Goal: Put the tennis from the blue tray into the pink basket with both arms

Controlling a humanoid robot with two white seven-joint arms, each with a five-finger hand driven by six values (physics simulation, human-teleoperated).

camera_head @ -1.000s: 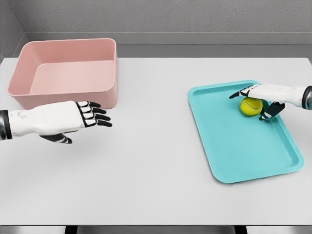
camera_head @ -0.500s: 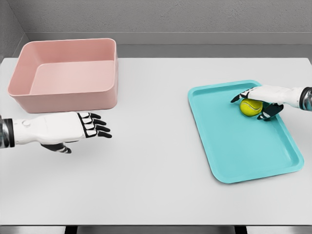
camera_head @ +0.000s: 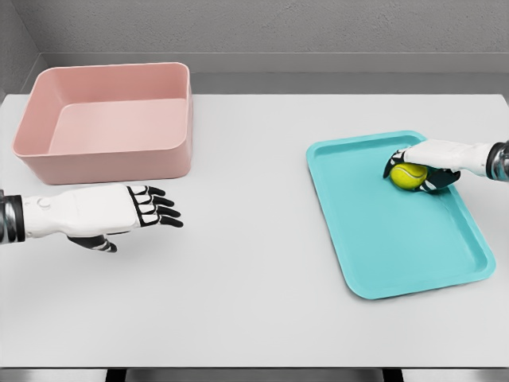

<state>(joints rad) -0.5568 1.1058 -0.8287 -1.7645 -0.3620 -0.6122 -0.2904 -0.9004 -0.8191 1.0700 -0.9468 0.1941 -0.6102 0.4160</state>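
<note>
Fingers of the right hand (camera_head: pixel 425 163) curl around the tennis ball (camera_head: pixel 409 176) at the blue tray's (camera_head: pixel 382 247) 1 o'clock corner. The left hand (camera_head: pixel 119 211) hovers spread and empty, at 6 o'clock from the pink basket (camera_head: pixel 107 163).

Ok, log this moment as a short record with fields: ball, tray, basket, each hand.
ball: yellow-green tennis ball in the far right part of the tray
tray: blue tray on the right half of the white table
basket: pink basket at the far left of the table, nothing in it
right hand: right hand on the ball, fingers curled around it
left hand: left hand in front of the basket, fingers spread, holding nothing
</note>
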